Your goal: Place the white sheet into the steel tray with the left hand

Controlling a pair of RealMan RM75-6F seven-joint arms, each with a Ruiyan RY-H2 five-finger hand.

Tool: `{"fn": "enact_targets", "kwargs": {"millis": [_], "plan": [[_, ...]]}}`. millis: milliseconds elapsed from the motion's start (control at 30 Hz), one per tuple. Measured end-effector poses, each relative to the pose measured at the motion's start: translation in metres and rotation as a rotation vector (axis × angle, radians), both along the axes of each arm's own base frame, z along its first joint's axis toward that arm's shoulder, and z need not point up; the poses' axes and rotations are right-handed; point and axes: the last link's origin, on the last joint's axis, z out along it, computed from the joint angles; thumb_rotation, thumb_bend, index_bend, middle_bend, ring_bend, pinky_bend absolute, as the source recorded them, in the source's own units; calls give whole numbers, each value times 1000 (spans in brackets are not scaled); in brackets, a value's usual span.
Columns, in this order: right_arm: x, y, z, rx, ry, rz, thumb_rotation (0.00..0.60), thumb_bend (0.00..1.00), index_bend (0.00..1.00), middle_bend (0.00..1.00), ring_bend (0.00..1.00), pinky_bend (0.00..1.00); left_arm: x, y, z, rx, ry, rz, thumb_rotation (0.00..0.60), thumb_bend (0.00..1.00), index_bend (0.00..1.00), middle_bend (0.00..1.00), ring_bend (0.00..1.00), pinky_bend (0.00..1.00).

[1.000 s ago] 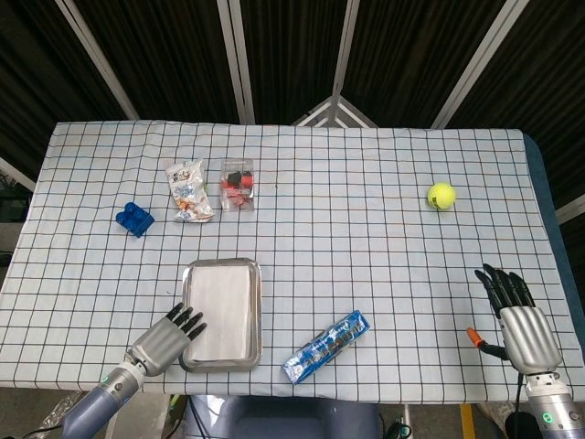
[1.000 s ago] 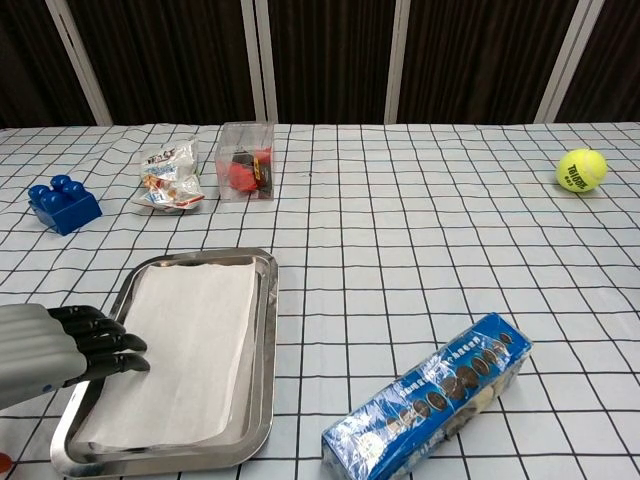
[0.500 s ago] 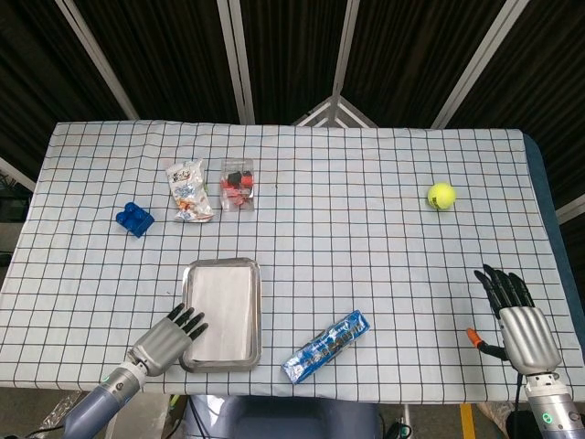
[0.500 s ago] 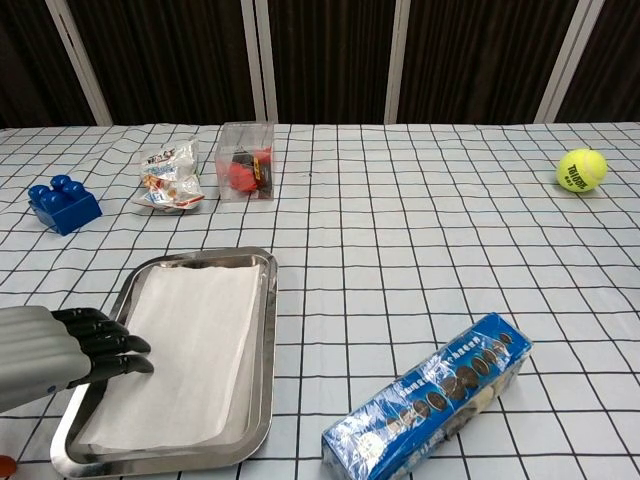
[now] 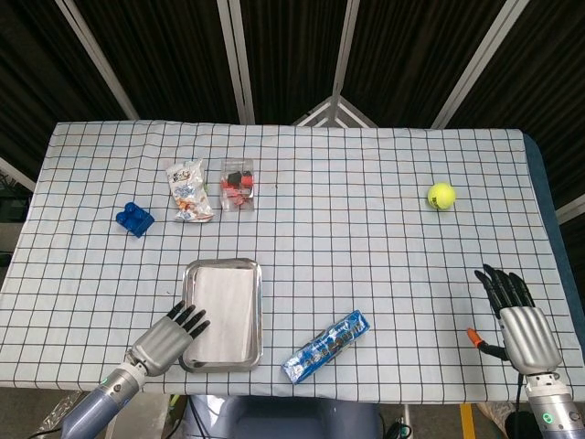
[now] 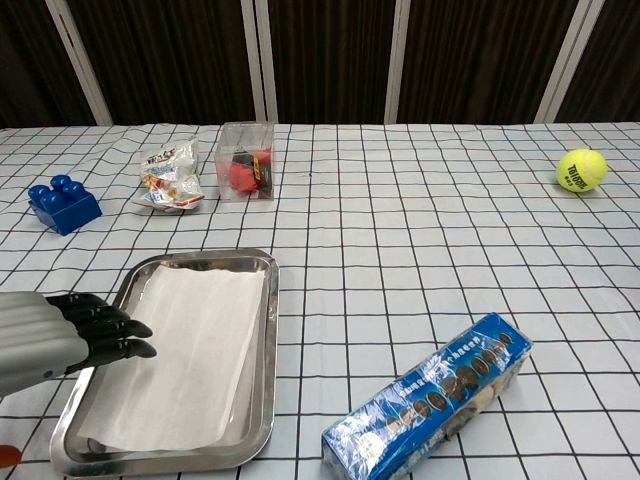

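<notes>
Already the sheet (image 6: 185, 355) lies flat inside the tray (image 6: 268, 345), lower left of the chest view, its long axis running from the near edge away toward the back of the tabletop (image 6: 400, 250). Left robot hand (image 6: 60, 335) sits at the tray's left rim, fingers (image 6: 115, 338) extended, apart, holding nothing, tips over the sheet's left edge; whether they touch the paper is not clear. Sheet is directly right of that hand, so the left is far nearer. Right robot hand (image 5: 516, 315) hovers at lower right of the head view, well apart from the tray, fingers spread, empty.

Judgement: placement looks done or nearly so; the left hand only needs to pull back leftward, off the rim, without dragging the sheet.

Snack pack (image 6: 430, 400) lies right of the tray, apart from it.
</notes>
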Motion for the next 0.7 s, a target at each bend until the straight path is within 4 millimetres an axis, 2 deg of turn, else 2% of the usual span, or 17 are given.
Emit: {"fn": "enact_targets", "kwargs": {"millis": [300,367,567,700], "plan": [[0,0,0,-2,1,1,600,313,0,0,0,0,3,-7,25,83,-120,18,600,234,0,0,0,0],[0,0,0,-2,3,2,600,313,0,0,0,0,1,-7,32,125,-157,34,600,208,0,0,0,0],[0,0,-1,-6,17,12,600,313,0,0,0,0,-21,-8,66,371,-306,88,600,109,0,0,0,0],[1,0,-1,-4,17,13,600,313,0,0,0,0,-50,-19,93,561,-381,77,600,88,0,0,0,0]]}}
